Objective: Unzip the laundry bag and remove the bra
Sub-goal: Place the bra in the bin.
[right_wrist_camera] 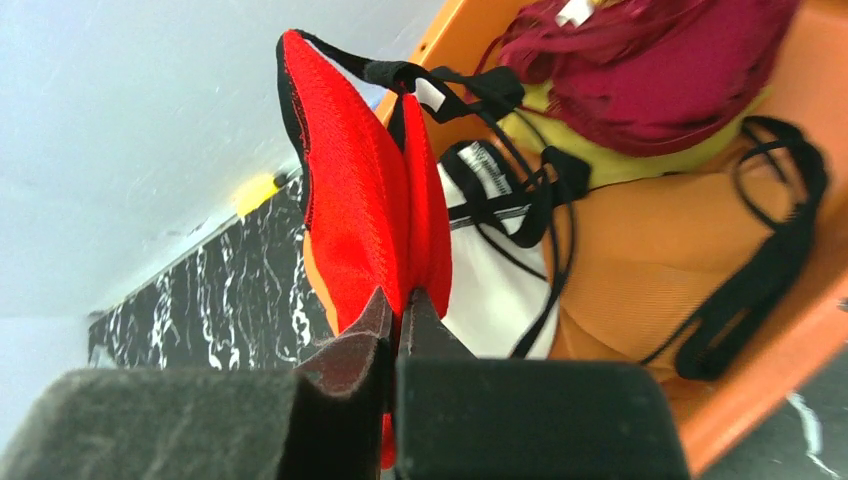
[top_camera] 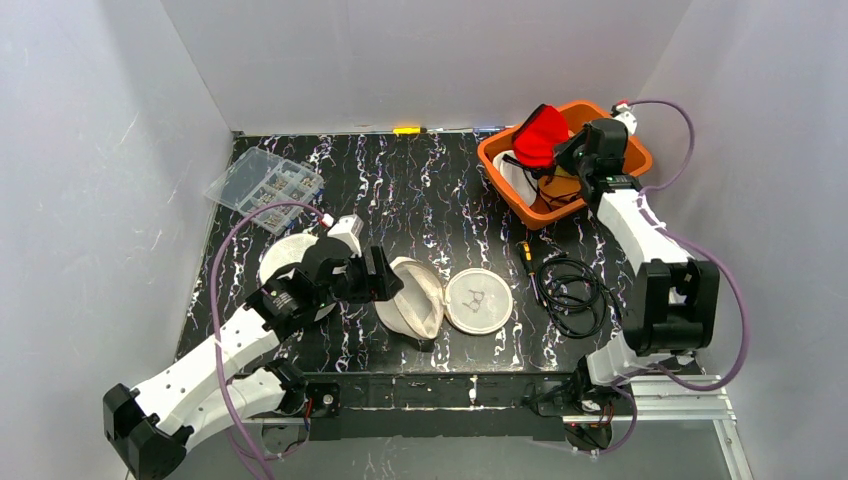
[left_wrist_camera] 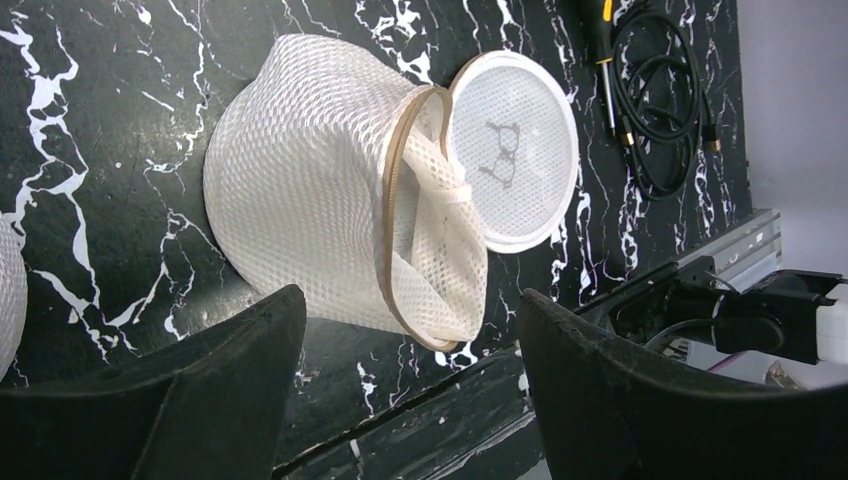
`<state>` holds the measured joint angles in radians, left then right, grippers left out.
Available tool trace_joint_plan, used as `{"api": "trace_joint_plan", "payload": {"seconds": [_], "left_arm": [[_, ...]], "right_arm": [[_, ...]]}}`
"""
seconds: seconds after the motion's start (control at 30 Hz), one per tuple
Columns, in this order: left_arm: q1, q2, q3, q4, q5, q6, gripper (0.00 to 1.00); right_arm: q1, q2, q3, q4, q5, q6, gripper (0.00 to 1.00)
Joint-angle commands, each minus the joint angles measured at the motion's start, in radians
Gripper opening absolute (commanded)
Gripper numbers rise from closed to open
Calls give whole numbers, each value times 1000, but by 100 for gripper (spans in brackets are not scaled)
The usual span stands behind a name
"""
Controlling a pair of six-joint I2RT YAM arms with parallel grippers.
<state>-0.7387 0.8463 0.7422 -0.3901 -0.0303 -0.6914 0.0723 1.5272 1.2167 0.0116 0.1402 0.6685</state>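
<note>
Holding red bra (right_wrist_camera: 360, 200) over orange bin (right_wrist_camera: 745, 395), far right; right gripper (right_wrist_camera: 398, 300) clamped on fabric. Laundry bag (left_wrist_camera: 300, 180) unzipped, near centre; left gripper (left_wrist_camera: 412, 300) jaws apart beside it. Removal looks done. Next, likely: release bra into bin.

- Light fell bright and even from above; shadows were faint.
- The left gripper (left_wrist_camera: 410, 305) looked dark and soft-edged; the laundry bag (left_wrist_camera: 300, 190) ahead of it was sharp.
- The right gripper (right_wrist_camera: 398, 305) was blurred; the red bra (right_wrist_camera: 350, 190) at its tips was crisp.
</note>
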Motion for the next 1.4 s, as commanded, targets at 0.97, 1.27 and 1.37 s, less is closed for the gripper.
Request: {"api": "trace_joint_plan", "payload": {"seconds": [0.97,1.27,1.37], "left_arm": [[4,46,-49,-14,7,-23,73],[4,53,-49,-12,10,-25,73],[4,57,-46,-10,10,-25,73]], "right_arm": [[-101,211,-64,57,-35,29,12],[-79,146,24,-89,45,-10,75],[-34,104,74,-131,90,-50,77]]}}
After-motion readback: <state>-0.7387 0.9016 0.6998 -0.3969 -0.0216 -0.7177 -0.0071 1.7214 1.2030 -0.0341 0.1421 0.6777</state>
